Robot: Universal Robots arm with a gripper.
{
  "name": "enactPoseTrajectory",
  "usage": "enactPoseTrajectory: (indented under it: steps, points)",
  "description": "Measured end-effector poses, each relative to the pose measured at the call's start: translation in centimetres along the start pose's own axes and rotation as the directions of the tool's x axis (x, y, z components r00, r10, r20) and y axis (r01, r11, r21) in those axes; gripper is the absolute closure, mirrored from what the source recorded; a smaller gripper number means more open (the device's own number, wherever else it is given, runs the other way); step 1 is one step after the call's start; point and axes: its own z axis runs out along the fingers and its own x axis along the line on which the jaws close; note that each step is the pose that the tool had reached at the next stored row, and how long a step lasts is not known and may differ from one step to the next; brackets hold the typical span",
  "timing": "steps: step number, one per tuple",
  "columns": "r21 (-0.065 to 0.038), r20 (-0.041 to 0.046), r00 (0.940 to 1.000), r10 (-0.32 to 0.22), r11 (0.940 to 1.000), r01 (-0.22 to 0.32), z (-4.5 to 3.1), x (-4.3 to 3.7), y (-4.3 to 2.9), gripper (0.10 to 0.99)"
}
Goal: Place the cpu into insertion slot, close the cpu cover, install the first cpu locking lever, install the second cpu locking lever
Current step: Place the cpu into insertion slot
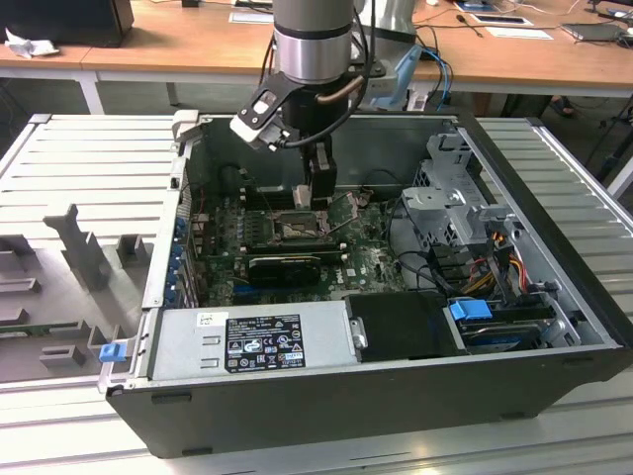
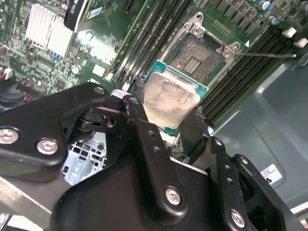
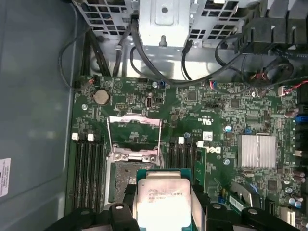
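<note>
Grips the cpu (image 2: 171, 96) by two opposite edges in the gripper (image 2: 168, 118), jaws standing wide at the chip's width. Hangs close over the motherboard (image 3: 216, 110) beside the open insertion slot (image 2: 199, 53), not yet seated, with the cpu cover (image 3: 134, 119) hinged up. Seems light, stiff and flat, smooth-topped and so likely slippery, probably fragile underneath; calls for hold on the side edges only, kept level.
</note>
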Motion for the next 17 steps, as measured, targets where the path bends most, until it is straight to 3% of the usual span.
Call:
enactPoseTrajectory:
  steps: [3, 9, 14, 17]
  points:
    - [0.000, 0.0001, 1.0000, 0.001, 1.0000, -0.001, 0.35, 0.06, -0.64, 0.557]
    - [-0.001, 0.0032, 0.9993, 0.036, 0.9993, -0.036, 1.26, 0.28, -0.76, 0.557]
    - [-0.001, 0.0030, 0.9993, 0.036, 0.9993, -0.036, 2.80, 0.80, -0.89, 0.557]
    - [-0.001, 0.0031, 0.9993, 0.036, 0.9993, -0.036, 3.35, 0.92, -0.97, 0.557]
